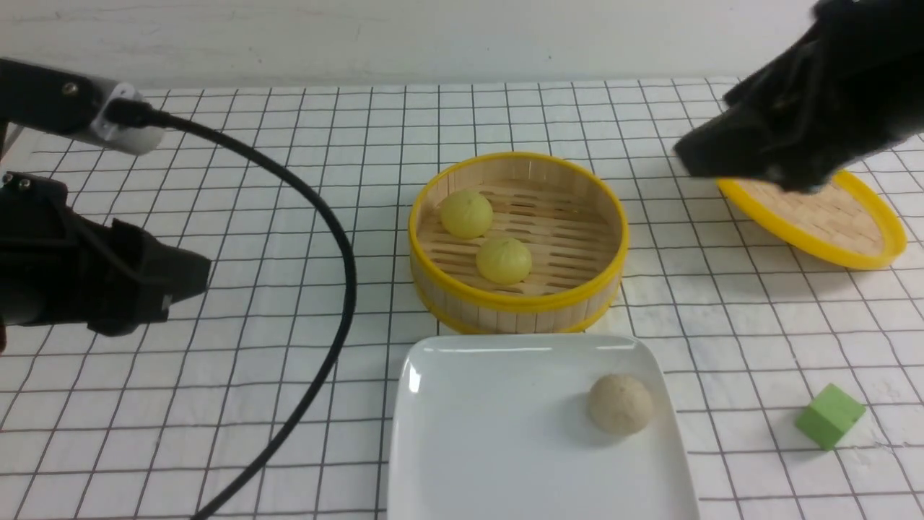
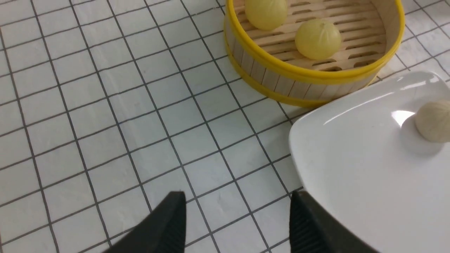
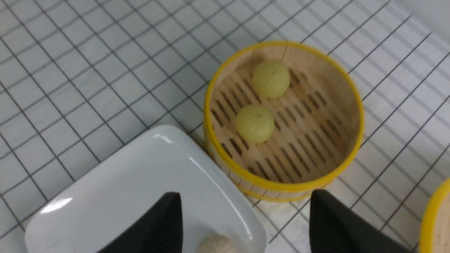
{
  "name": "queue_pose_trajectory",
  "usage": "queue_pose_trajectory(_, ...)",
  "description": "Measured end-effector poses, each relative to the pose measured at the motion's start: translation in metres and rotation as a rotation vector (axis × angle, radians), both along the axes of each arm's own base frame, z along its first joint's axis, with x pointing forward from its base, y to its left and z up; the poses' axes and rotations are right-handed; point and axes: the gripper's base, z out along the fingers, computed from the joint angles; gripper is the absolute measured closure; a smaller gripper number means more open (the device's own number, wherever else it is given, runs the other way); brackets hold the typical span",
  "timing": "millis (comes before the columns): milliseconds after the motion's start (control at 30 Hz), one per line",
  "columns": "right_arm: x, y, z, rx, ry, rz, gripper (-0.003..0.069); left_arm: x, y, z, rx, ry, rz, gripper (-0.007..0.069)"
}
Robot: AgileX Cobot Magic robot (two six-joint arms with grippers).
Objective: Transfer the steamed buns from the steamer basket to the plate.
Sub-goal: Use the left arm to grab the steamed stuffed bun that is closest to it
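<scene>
Plate (image 1: 469, 448) holds one beige bun (image 1: 620, 404); two yellow buns (image 1: 466, 214) in the basket (image 1: 516, 300) between the arms await moving; left gripper (image 2: 237, 200) and right gripper (image 3: 245, 196) both wide open, empty.

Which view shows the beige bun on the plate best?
Front view: the beige bun sits whole on the plate. Left wrist view crops the bun at the frame edge; right wrist view shows only a sliver.
</scene>
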Motion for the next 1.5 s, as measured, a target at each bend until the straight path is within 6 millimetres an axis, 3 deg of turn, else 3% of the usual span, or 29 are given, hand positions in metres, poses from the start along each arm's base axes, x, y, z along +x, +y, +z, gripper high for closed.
queue_pose_trajectory(167, -0.059, -0.035, 0.039, 0.035, -0.182, -0.045, 0.0181, 0.000, -0.003, 0.002, -0.013, -0.032, -0.040, 0.0210)
queue_pose_trajectory(267, -0.094, -0.055, 0.052, 0.059, -0.242, -0.074, 0.0181, 0.001, -0.006, 0.005, -0.029, -0.063, -0.067, 0.0210)
queue_pose_trajectory(300, -0.096, -0.056, 0.053, 0.060, -0.246, -0.074, 0.0181, 0.001, -0.006, 0.005, -0.031, -0.064, -0.069, 0.0210)
queue_pose_trajectory(333, -0.115, -0.066, 0.056, 0.075, -0.271, -0.080, 0.0181, 0.002, -0.007, 0.007, -0.045, -0.080, -0.077, 0.0210)
queue_pose_trajectory(500, -0.177, -0.095, 0.044, 0.132, -0.356, -0.078, 0.0181, 0.006, -0.012, 0.010, -0.091, -0.121, -0.107, 0.0210)
queue_pose_trajectory(633, -0.200, -0.106, 0.021, 0.147, -0.370, -0.080, 0.0181, 0.015, -0.014, 0.004, -0.123, -0.105, -0.120, 0.0210)
queue_pose_trajectory(867, -0.211, -0.112, -0.035, 0.160, -0.311, -0.101, 0.0181, 0.037, -0.022, -0.010, -0.202, -0.074, -0.169, 0.0210)
queue_pose_trajectory(1100, -0.211, -0.114, -0.076, 0.182, -0.356, -0.118, 0.0181, 0.048, -0.029, -0.002, -0.284, -0.231, -0.250, 0.0210)
queue_pose_trajectory(1300, -0.206, -0.113, -0.089, 0.164, -0.371, -0.132, 0.0181, 0.057, -0.032, -0.009, -0.341, -0.205, -0.255, 0.0210)
queue_pose_trajectory(1500, -0.203, -0.113, -0.094, 0.156, -0.357, -0.136, 0.0181, 0.071, -0.037, -0.015, -0.372, -0.067, -0.291, 0.0210)
